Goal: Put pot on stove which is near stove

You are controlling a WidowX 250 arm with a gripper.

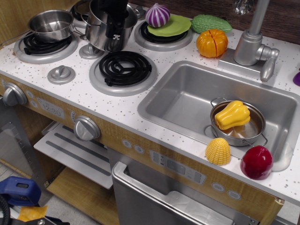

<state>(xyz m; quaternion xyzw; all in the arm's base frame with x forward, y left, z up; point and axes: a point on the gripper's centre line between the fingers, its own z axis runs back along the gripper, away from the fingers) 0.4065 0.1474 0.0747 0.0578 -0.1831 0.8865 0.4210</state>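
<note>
The tall shiny steel pot [97,33] is at the back of the cooktop, just behind the front black coil stove [123,69] in its silver-gray ring. The pot looks tilted and slightly raised. My black gripper [115,29] comes down from the top edge and is shut on the pot's near rim, with one finger outside the wall and one inside. The front stove is bare, and the pot's base is just past its far-left edge.
A long-handled steel saucepan [50,24] sits on the left burner. A purple onion [157,15] on a green plate [177,24] covers the back right burner. An orange pumpkin [212,43], the faucet [251,42] and the sink [187,101] holding a pan with a yellow pepper [233,114] are to the right.
</note>
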